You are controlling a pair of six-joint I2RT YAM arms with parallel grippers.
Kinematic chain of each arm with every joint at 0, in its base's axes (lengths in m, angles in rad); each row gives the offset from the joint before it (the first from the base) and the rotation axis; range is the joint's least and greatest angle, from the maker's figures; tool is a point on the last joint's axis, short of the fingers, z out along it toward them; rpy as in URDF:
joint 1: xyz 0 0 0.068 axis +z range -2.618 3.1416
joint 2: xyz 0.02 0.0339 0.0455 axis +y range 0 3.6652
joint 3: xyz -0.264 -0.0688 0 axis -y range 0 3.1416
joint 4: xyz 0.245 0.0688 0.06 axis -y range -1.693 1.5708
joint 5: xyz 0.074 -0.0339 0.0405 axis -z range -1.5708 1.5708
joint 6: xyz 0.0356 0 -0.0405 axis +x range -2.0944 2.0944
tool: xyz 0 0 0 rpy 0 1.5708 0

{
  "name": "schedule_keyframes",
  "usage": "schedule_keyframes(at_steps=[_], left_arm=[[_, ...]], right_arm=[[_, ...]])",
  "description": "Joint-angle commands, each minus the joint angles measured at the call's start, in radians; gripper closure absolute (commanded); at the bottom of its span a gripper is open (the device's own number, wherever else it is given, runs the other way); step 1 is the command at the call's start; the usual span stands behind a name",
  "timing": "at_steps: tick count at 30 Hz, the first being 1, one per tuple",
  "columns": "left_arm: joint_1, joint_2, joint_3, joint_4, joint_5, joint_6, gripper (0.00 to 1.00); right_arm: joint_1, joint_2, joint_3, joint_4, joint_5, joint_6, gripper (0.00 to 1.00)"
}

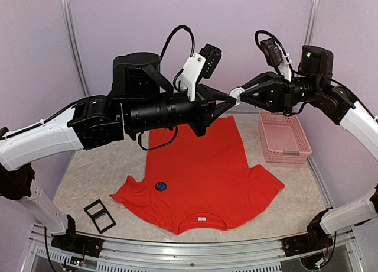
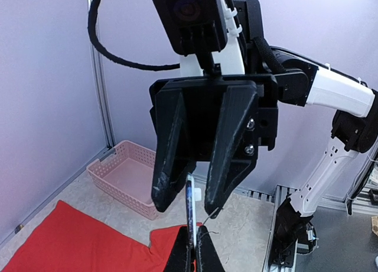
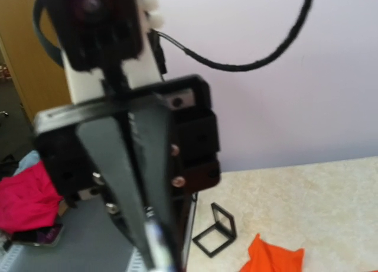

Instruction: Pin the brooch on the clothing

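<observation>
The red T-shirt (image 1: pixel 201 171) lies flat on the table, neckline toward me; it also shows in the left wrist view (image 2: pixel 71 242) and the right wrist view (image 3: pixel 274 257). Both arms are raised above its far end, tips meeting. My left gripper (image 1: pixel 231 99) (image 2: pixel 194 251) is shut on a thin blue and white brooch (image 2: pixel 190 210), held edge-on with a bent pin wire sticking out. My right gripper (image 1: pixel 240 93) (image 2: pixel 186 206) is partly open, its fingers (image 2: pixel 168 159) on either side of the brooch's top. A small dark blue round badge (image 1: pixel 160 186) lies on the shirt's left chest.
A pink basket (image 1: pixel 283 136) (image 2: pixel 127 177) stands at the far right of the table. An open black hinged frame box (image 1: pixel 99 216) (image 3: pixel 215 233) lies at the near left. The right wrist view is blurred and filled by the left gripper (image 3: pixel 150 242).
</observation>
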State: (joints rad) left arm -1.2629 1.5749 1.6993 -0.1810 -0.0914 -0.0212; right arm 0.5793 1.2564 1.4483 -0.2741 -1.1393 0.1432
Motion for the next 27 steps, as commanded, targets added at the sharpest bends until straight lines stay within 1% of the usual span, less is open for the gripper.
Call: schedule_keyframes(at_steps=[1, 4, 5, 6, 9, 11, 16, 18, 23, 24, 27], left_arm=[[-0.01, -0.031, -0.03, 0.054, 0.001, -0.012, 1.0], [-0.01, -0.024, -0.022, 0.049, 0.009, -0.01, 1.0], [-0.01, -0.024, -0.021, 0.049, 0.011, -0.008, 1.0], [-0.011, -0.024, -0.02, 0.05, 0.011, -0.008, 1.0], [-0.014, -0.027, -0.024, 0.063, 0.015, -0.009, 1.0], [-0.015, -0.028, -0.026, 0.072, 0.016, -0.01, 1.0], [-0.018, -0.024, -0.023, 0.082, 0.023, -0.002, 1.0], [-0.018, -0.023, -0.023, 0.083, 0.031, 0.0, 1.0], [-0.019, -0.021, -0.018, 0.072, 0.035, 0.0, 1.0], [-0.018, -0.022, -0.018, 0.068, 0.038, 0.002, 1.0], [-0.014, -0.019, 0.001, 0.044, 0.048, 0.004, 1.0]], right_arm=[[-0.008, -0.052, 0.0, -0.063, 0.001, -0.055, 0.81], [-0.008, -0.056, -0.034, 0.026, -0.021, 0.029, 0.92], [-0.008, -0.06, -0.044, 0.052, -0.024, 0.049, 0.94], [-0.007, -0.063, -0.056, 0.067, -0.022, 0.058, 0.95], [-0.008, -0.075, -0.074, 0.057, -0.016, 0.051, 0.89], [-0.007, -0.08, -0.079, 0.035, -0.011, 0.041, 0.87], [-0.007, -0.086, -0.087, 0.019, 0.002, 0.042, 0.86], [-0.008, -0.091, -0.094, 0.023, 0.012, 0.045, 0.86], [-0.008, -0.098, -0.09, 0.049, 0.013, 0.068, 0.96], [-0.008, -0.099, -0.086, 0.054, 0.02, 0.072, 0.96], [-0.008, -0.093, -0.07, 0.054, 0.022, 0.079, 0.92]])
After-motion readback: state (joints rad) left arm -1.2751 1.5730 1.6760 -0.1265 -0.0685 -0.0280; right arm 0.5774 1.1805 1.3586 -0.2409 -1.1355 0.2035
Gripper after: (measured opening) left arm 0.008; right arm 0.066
